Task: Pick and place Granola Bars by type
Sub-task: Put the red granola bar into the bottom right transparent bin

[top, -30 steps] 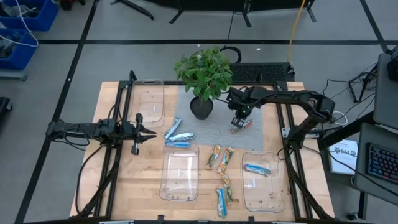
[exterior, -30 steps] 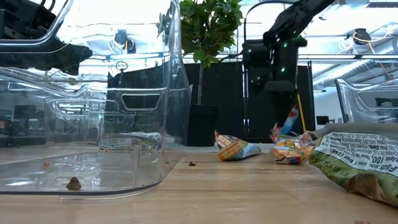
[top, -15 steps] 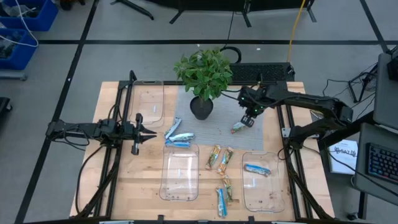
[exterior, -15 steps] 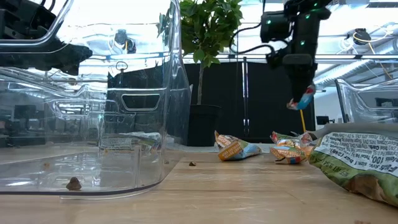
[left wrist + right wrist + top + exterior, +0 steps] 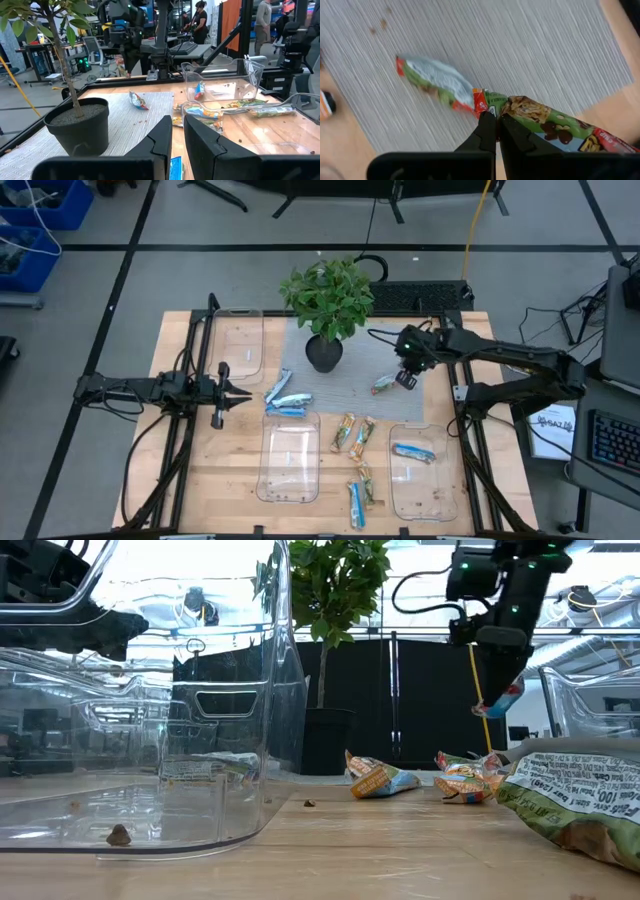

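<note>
Setting: a wooden table (image 5: 200, 480) in a workshop, seen from above, with a grey woven mat (image 5: 350, 385) at its centre and a potted plant (image 5: 328, 305) at the mat's 12 o'clock edge.
Right gripper (image 5: 405, 377): raised above the mat's 3 o'clock side, fingers pinched tight on the end of a red-and-green granola bar (image 5: 555, 125), which hangs clear of the surface.
Beneath it: a second red-and-green bar (image 5: 432, 82) lies flat on the mat.
Trays: one clear tray (image 5: 422, 498) at 5 o'clock holds a single blue-white bar (image 5: 412, 451); a middle tray (image 5: 288, 480) at 6 o'clock and a far tray (image 5: 240, 345) at 10 o'clock look bare of bars.
Loose bars: three blue-white ones (image 5: 285, 400) at the mat's 8 o'clock corner, a green-yellow pair (image 5: 354, 434) between the near trays, more (image 5: 359, 492) at 6 o'clock.
Left gripper (image 5: 240, 395): waiting at 9 o'clock, fingers nearly together, holding nothing.
Progress: early, I judge; one bar sorted, one in transit, most left.
</note>
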